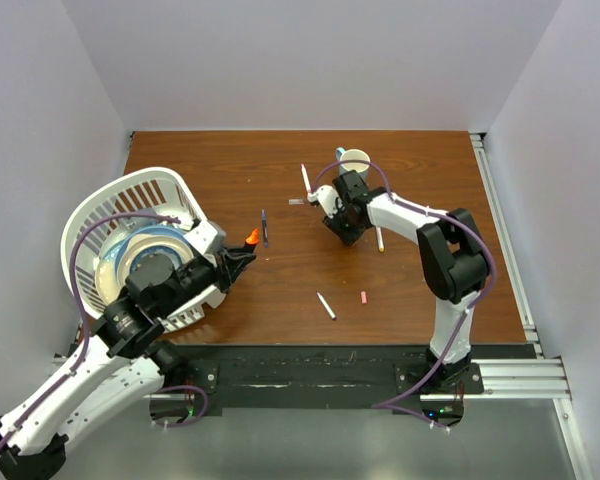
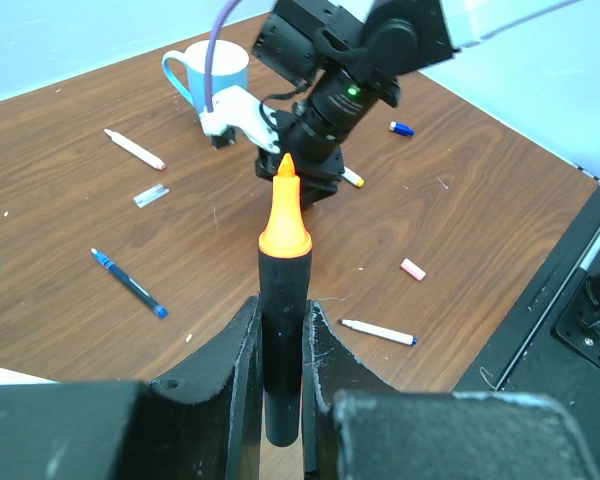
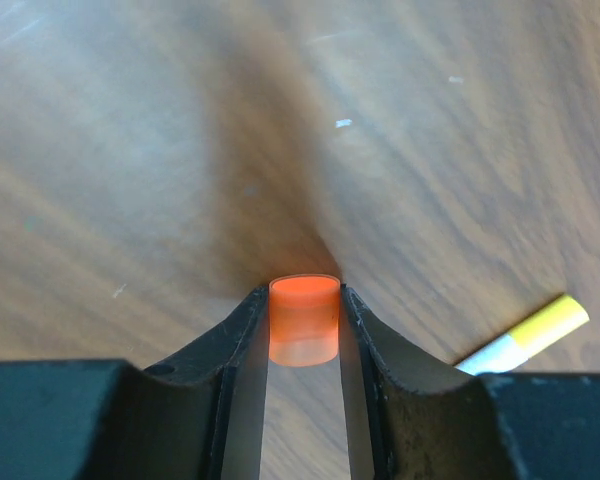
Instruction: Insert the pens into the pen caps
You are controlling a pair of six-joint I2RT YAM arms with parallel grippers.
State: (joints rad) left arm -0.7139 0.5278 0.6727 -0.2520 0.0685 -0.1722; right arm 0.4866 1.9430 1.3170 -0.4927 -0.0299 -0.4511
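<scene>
My left gripper is shut on the black highlighter, which stands upright between the fingers with its orange tip pointing away. In the top view this gripper is left of the table's centre. My right gripper is shut on the orange pen cap, held low over the wood with its open end away from the camera. It sits near the mug in the top view. A pink cap, a blue cap, a dark blue pen and white pens lie loose.
A white mug stands at the back behind the right gripper. A white basket stands upright at the left with a plate inside. A white pen with a yellow cap lies just right of the right gripper.
</scene>
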